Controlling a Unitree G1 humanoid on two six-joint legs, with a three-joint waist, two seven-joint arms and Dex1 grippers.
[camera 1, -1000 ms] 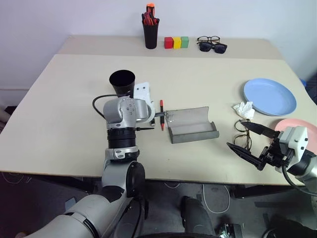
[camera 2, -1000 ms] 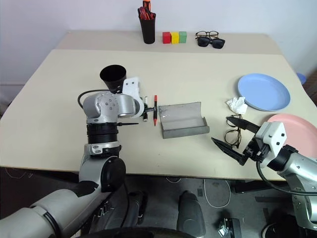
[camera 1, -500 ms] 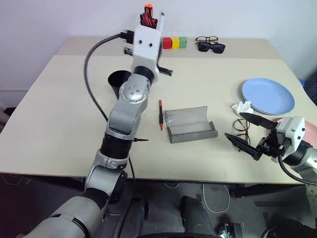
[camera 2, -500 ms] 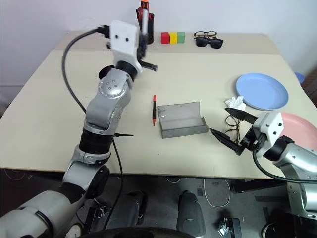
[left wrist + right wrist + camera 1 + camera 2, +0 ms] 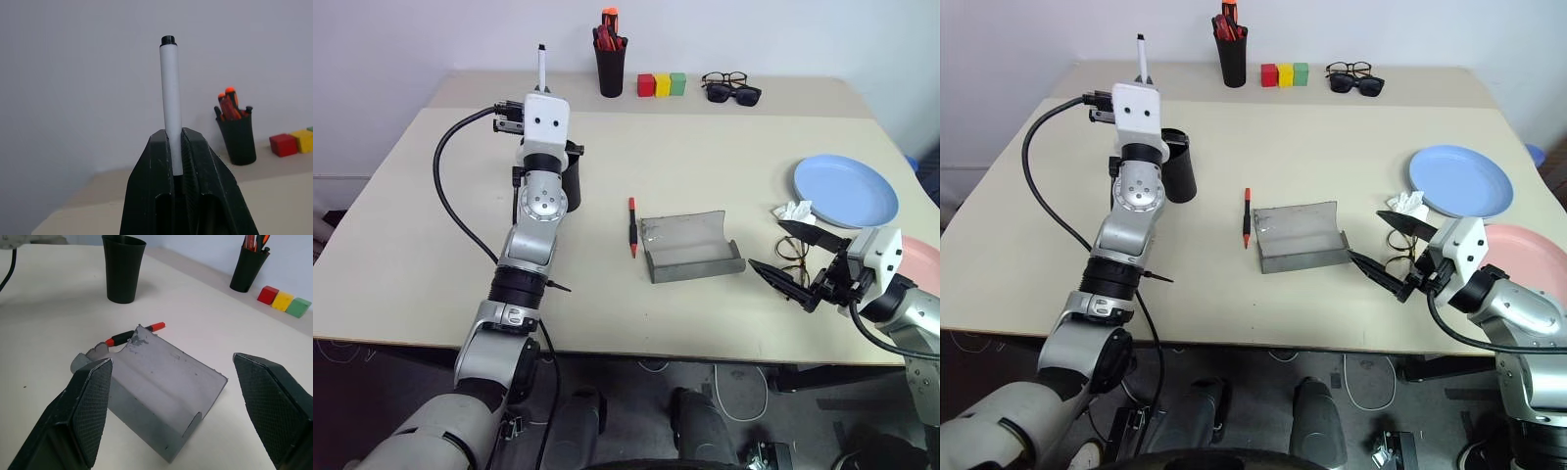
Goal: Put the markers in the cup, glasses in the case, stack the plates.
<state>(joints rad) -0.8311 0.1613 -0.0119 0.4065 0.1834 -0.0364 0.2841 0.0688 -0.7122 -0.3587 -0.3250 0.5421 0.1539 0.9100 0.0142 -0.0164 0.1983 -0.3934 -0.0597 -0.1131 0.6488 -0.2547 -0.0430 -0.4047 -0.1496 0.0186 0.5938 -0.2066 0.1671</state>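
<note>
My left gripper is raised above the table, shut on the white marker, which sticks upright out of its fingers. Just behind that forearm stands the black cup. The red marker lies on the table beside the open grey case. Off the case's right end my right gripper is open, nothing between its fingers, and the thin-rimmed glasses lie right behind it. The blue plate sits at the right, with the pink plate nearer, partly hidden by my right arm.
A crumpled tissue lies between the glasses and the blue plate. At the table's back stand a pen cup with red-orange pens and three coloured blocks. Beside them lie black sunglasses and a second pair of glasses.
My left arm has swung up and to the left with the white marker, away from the case to beside the cup; the marker now points up. The right gripper has hardly moved.
</note>
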